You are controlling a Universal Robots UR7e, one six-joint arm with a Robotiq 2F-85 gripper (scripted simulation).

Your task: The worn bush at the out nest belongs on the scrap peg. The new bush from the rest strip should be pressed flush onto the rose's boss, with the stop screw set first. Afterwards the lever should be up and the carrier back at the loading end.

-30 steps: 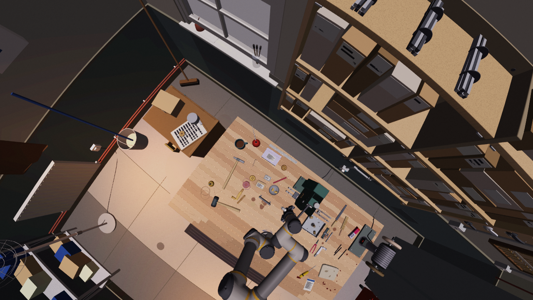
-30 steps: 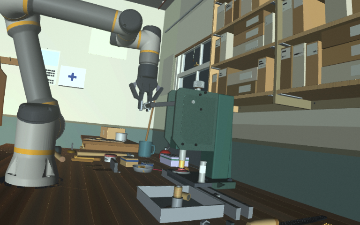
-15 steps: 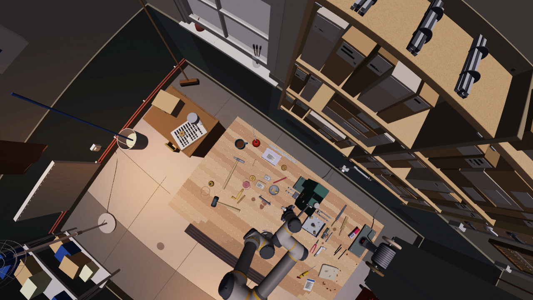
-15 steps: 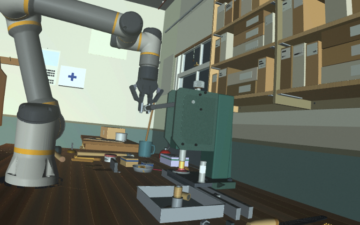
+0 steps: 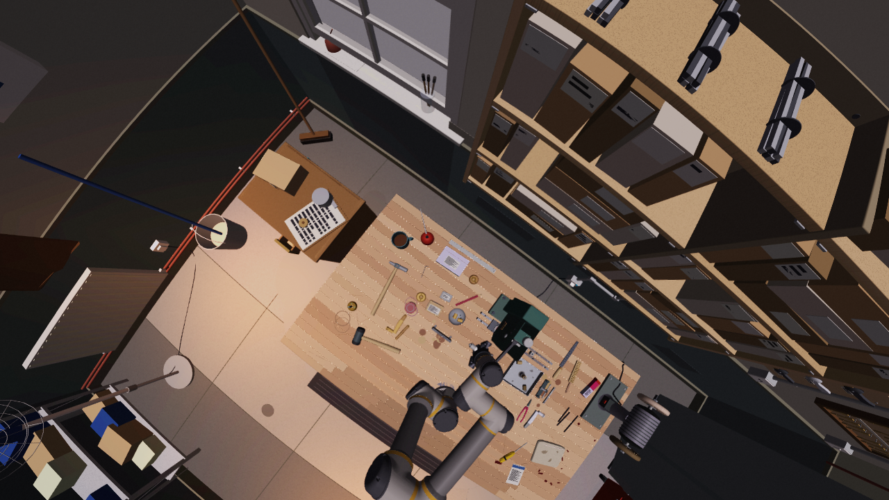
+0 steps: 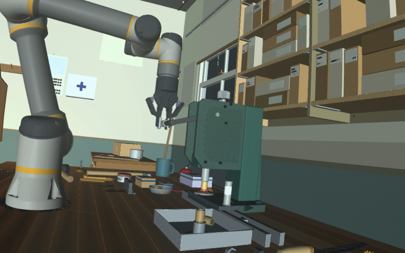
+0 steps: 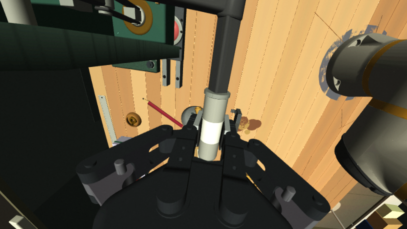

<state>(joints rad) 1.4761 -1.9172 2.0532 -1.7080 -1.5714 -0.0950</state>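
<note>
The press lever's grey-and-white handle [image 7: 211, 125] sticks out roughly level from the green press [image 6: 224, 146], and my gripper [image 7: 210, 129] is closed around its end high above the bench [image 6: 163, 123]. Under the press ram a brass bush [image 6: 204, 185] sits on the red rose [image 6: 204, 193] on the carrier. A grey peg with a white band [image 6: 228, 192] stands beside it on the carrier rail. In the grey tray [image 6: 203, 228] in front, a brass bush sits on a peg [image 6: 199, 220] with another brass piece leaning beside it. The knurled stop screw [image 6: 222, 95] tops the press.
The shelving with boxes [image 6: 313, 53] fills the wall behind the press. A mug [image 6: 163, 167], small boxes and a dish [image 6: 160, 189] lie on the bench left of the press. My arm's base [image 6: 38, 167] stands at the far left.
</note>
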